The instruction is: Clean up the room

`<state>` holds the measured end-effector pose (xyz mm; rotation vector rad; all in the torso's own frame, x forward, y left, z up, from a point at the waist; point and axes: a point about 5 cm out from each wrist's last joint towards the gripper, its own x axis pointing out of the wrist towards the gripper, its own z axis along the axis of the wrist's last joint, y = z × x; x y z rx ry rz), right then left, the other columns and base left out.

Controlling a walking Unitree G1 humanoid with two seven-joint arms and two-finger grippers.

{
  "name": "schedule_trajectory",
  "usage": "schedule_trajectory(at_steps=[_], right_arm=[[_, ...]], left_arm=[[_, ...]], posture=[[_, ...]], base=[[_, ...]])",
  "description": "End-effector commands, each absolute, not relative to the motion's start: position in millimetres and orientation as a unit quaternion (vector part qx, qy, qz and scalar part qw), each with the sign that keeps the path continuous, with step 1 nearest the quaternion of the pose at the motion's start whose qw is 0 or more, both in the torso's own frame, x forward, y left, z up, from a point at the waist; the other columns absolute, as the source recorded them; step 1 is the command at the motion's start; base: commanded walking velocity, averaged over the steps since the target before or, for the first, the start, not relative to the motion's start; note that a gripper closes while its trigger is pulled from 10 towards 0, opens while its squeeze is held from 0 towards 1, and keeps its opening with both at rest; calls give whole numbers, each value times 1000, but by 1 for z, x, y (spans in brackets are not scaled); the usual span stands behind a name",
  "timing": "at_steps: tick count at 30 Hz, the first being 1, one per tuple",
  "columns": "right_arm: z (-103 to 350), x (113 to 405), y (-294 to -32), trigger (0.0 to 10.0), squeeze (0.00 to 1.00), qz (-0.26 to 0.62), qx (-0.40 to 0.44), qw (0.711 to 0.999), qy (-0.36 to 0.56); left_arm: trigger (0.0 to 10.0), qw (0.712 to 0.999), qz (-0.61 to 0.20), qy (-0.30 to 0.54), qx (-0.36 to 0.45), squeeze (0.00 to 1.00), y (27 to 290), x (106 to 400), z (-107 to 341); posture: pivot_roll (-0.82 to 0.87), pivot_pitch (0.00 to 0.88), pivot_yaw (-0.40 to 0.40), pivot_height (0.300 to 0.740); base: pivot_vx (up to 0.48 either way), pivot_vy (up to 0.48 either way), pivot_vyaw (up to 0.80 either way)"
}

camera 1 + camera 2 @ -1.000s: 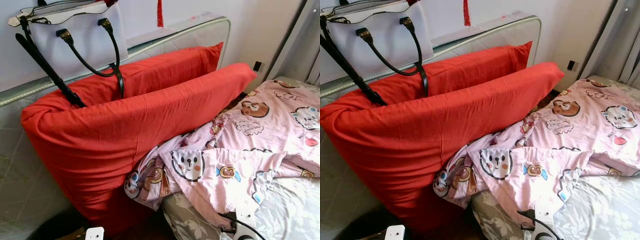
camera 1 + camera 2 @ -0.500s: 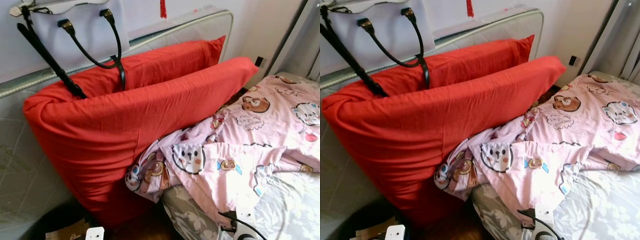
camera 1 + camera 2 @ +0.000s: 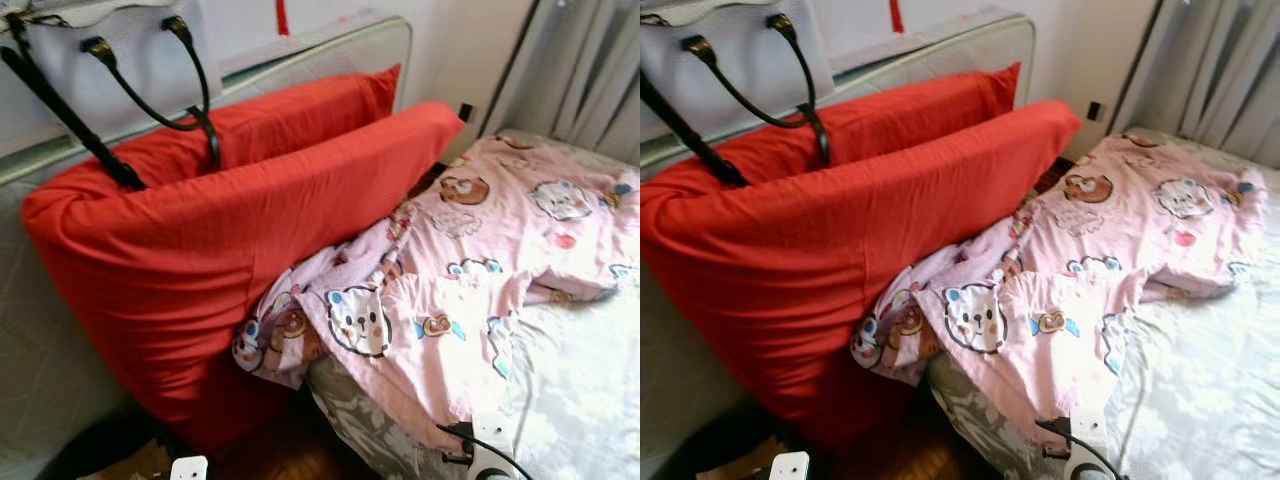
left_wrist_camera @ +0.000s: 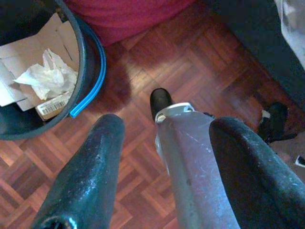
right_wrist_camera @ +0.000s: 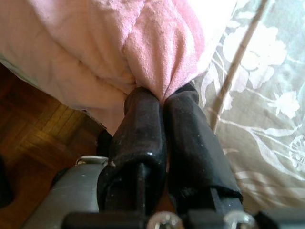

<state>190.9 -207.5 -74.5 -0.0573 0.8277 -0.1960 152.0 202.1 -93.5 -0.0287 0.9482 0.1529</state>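
Note:
A pink blanket (image 3: pixel 480 250) printed with cartoon bears lies crumpled across the bed (image 3: pixel 590 400), one corner hanging over the near edge. In the right wrist view my right gripper (image 5: pixel 163 98) is shut on a pinched fold of the pink blanket (image 5: pixel 162 52), at the bed's edge over the grey flowered sheet (image 5: pixel 257 114). My left gripper (image 4: pixel 167 129) hangs open over the parquet floor, with nothing between its fingers.
One big red folded mattress leans against the padded headboard (image 3: pixel 300 65), a white handbag (image 3: pixel 110 70) with black straps on top. A dark bin (image 4: pixel 83 71) holding paper and cardboard stands on the floor beside the folded mattress. Grey curtains (image 3: pixel 590 70) hang at the far right.
The camera has swung to the right, so the folded mattress and bag sit further left and more curtain shows. The blanket's hanging corner stays in my right gripper.

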Motion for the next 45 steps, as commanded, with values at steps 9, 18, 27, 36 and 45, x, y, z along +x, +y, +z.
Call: schedule_trajectory(at_steps=[9, 18, 27, 36, 45], right_arm=[[-73, 192, -209, 10000, 0, -103, -28, 912, 397], [-74, 191, -210, 10000, 0, -104, -29, 910, 400], [-73, 193, -210, 10000, 0, -106, -31, 911, 398], [-73, 193, -211, 10000, 0, -106, -33, 911, 398], [-73, 193, -211, 10000, 0, -107, -33, 910, 398]], left_arm=[[10000, 884, 71, 462, -11, 0, 203, 150, -94], [10000, 886, 70, 459, -11, 0, 202, 152, -94], [10000, 887, 70, 456, -10, 0, 202, 155, -93], [10000, 889, 69, 453, -10, 0, 201, 157, -92], [10000, 889, 69, 452, -10, 0, 201, 157, -92]], posture=[[-112, 31, 8, 740], [-113, 26, 8, 740], [-112, 25, 8, 740], [-111, 21, 8, 740], [-110, 23, 7, 740]], base=[[-266, 0, 0], [-291, 0, 0], [-298, 0, 0], [-298, 0, 0], [-298, 0, 0]])
